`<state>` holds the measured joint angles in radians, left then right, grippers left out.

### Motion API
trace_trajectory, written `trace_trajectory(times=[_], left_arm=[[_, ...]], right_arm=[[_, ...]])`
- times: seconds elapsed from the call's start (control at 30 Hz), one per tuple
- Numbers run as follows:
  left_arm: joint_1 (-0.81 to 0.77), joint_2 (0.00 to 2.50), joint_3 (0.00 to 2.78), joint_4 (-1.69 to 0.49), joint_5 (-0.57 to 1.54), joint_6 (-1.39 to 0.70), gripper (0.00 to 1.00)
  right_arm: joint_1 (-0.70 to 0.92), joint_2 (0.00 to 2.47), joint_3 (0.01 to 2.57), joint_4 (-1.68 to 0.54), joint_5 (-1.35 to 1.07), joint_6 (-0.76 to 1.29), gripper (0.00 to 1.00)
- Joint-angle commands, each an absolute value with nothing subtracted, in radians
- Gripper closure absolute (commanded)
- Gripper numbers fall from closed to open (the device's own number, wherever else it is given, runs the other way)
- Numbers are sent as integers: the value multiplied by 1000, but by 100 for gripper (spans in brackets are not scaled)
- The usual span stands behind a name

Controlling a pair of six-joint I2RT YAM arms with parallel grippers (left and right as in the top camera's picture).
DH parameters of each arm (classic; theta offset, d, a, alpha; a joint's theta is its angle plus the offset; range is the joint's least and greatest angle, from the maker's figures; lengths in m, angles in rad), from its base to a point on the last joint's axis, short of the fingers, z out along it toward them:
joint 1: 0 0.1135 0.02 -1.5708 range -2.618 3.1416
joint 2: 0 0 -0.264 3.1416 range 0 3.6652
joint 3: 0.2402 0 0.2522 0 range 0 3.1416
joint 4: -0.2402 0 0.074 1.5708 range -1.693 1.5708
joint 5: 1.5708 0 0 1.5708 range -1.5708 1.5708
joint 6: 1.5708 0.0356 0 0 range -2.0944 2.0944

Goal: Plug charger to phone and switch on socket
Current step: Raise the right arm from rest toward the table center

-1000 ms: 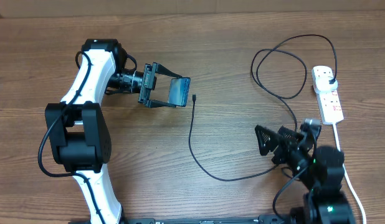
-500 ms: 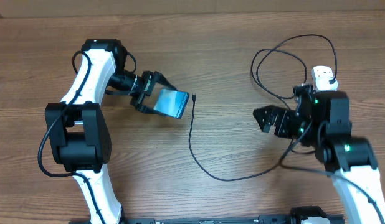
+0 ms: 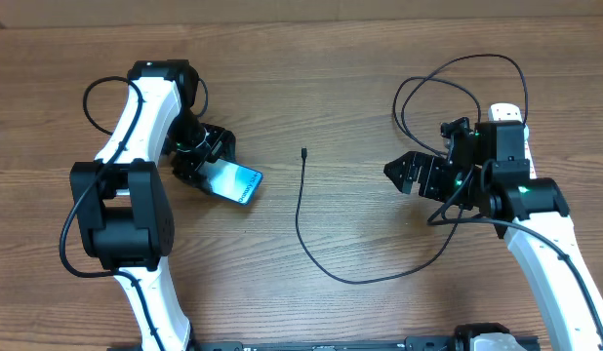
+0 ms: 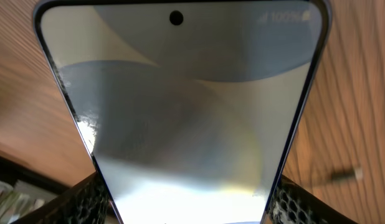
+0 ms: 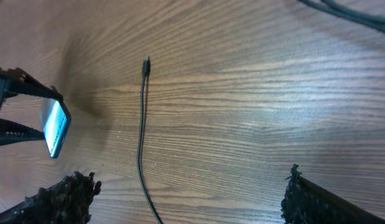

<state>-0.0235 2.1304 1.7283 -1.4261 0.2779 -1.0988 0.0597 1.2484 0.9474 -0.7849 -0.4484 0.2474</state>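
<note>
The wooden surface [image 3: 311, 58] is carrying the charger and the socket. The left arm [image 3: 145, 107] is reaching toward the middle of the surface, and the right arm [image 3: 536, 210] is extending over the right side.

The left end effector [image 3: 212, 168] is clenching on the phone [image 3: 235, 182]. In the left wrist view the phone [image 4: 180, 112] is filling the frame, with one textured finger pressing on each long edge near its lower corners. The phone is sitting left of centre with its blue screen facing up; whether it is touching the surface cannot be told.

The right end effector [image 3: 397, 175] is standing released – in the right wrist view its fingers [image 5: 61, 199] are spreading wide with nothing between them.

The socket [image 3: 506, 114] is lying at the far right, partly hidden by the right arm.

The charger [image 3: 300, 219] is running in a thin black line across the middle of the surface, curving right and looping near the socket. Its connector tip [image 3: 303, 153] is lying free between the phone and the right end effector – apart from both.
</note>
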Motion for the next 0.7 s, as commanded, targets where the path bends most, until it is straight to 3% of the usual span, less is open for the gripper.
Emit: trace_trajectory(times=[0.0, 0.33, 0.67], left_arm=[[-14, 2126, 1755, -1413, 138, -1161, 46], [-13, 2126, 1816, -1412, 119, -1167, 47], [-14, 2126, 2092, -1639, 120, -1151, 49]], right_arm=[[64, 1282, 970, -775, -473, 265, 3], [91, 1298, 970, -732, -473, 319, 4], [91, 1298, 970, -720, -473, 342, 4]])
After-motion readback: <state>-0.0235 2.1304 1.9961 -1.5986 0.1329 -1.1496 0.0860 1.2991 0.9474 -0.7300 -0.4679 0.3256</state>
